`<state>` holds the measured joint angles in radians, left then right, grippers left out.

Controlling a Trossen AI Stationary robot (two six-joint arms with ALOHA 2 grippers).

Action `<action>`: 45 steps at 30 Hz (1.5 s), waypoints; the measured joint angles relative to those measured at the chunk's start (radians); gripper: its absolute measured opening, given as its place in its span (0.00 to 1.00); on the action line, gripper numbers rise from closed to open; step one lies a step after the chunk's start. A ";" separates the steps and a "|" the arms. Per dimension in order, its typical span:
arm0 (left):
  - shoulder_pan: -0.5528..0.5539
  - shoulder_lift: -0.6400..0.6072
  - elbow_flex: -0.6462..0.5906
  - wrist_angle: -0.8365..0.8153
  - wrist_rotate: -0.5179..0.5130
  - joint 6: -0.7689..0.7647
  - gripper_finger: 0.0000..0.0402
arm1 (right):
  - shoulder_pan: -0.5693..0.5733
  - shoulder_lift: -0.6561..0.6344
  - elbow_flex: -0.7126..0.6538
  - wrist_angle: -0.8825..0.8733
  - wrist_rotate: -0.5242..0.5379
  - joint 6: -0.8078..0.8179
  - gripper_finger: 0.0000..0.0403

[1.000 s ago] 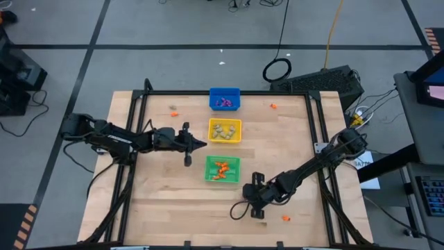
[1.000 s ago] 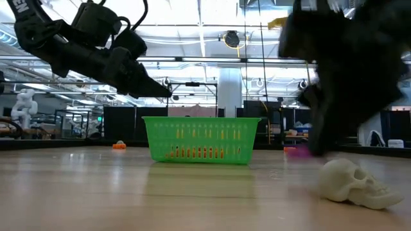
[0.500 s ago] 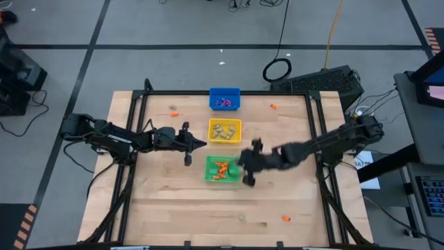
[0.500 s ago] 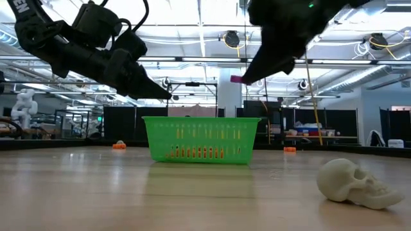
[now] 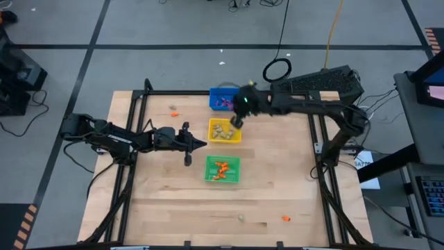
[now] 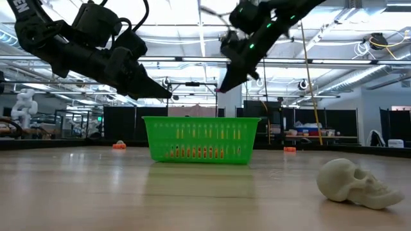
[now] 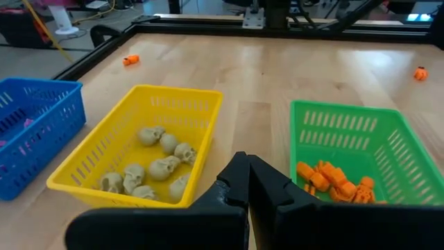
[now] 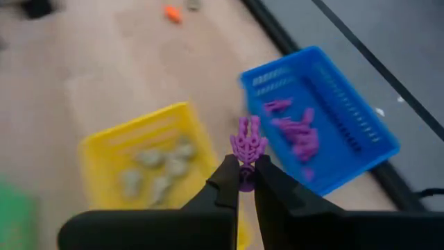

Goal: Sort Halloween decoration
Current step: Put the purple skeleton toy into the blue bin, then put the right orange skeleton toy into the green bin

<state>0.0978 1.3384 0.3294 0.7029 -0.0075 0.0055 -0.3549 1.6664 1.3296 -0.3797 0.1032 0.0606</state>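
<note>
My right gripper [image 5: 236, 119] hangs above the gap between the blue bin [image 5: 224, 99] and the yellow bin [image 5: 225, 130], shut on a small purple trinket [image 8: 248, 142]. The blue bin holds purple trinkets [image 8: 295, 132], the yellow one pale skulls [image 7: 161, 163], and the green bin [image 5: 223, 169] orange pieces [image 7: 333, 184]. My left gripper [image 5: 201, 144] hovers shut and empty, left of the yellow and green bins. A pale skull [image 6: 356, 183] lies on its side on the table near the front edge. My right gripper pinches the purple trinket by its narrow lower end [image 8: 246, 167] between its two fingertips. The fingers slant downward from the table's right side. The trinket's fanned end sticks out past the fingertips. It is lifted clear, high above the bins.
Loose orange trinkets lie on the wood at the far left [image 5: 173, 112], the far right [image 5: 273, 105] and near the front edge [image 5: 285, 218]. The three bins stand in a row down the table's middle. Black frame rails [image 5: 132, 167] run along the table's sides.
My right gripper has risen from the table's near edge, right of the green bin, and swung fast toward the far edge. It has passed beside the green bin and now hangs over the yellow and blue bins, carrying the purple trinket all the way.
</note>
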 joint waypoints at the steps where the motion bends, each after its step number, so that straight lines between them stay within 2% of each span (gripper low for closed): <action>1: 0.000 0.000 0.000 0.000 0.001 0.000 0.00 | -0.026 0.030 0.031 -0.010 -0.015 -0.016 0.03; 11: 0.000 0.000 0.000 -0.002 0.003 0.000 0.00 | -0.208 0.312 0.298 -0.155 -0.148 -0.110 0.03; 18: 0.000 0.000 0.000 -0.004 0.003 0.000 0.00 | -0.274 0.441 0.380 -0.180 -0.190 -0.141 0.03; 25: 0.000 0.000 0.000 -0.005 0.003 0.001 0.00 | -0.304 0.497 0.390 -0.181 -0.238 -0.150 0.04; 28: 0.000 0.001 0.000 -0.005 0.003 0.001 0.00 | -0.305 0.497 0.390 -0.176 -0.238 -0.156 0.09; 35: 0.000 0.001 0.000 -0.005 0.003 0.002 0.00 | -0.298 0.439 0.390 -0.182 -0.234 -0.158 0.31; 38: 0.000 0.001 0.000 -0.006 0.003 0.002 0.00 | -0.298 0.393 0.390 -0.207 -0.233 -0.166 0.36; 41: 0.000 0.001 0.000 -0.007 0.003 0.002 0.00 | -0.298 0.333 0.387 -0.248 -0.206 -0.192 0.29; 45: -0.005 0.001 0.000 -0.038 0.003 0.001 0.00 | -0.321 0.253 0.300 -0.298 -0.185 -0.244 0.06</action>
<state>0.0929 1.3392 0.3294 0.6648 -0.0044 0.0068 -0.6754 1.9190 1.6292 -0.6778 -0.0822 -0.1830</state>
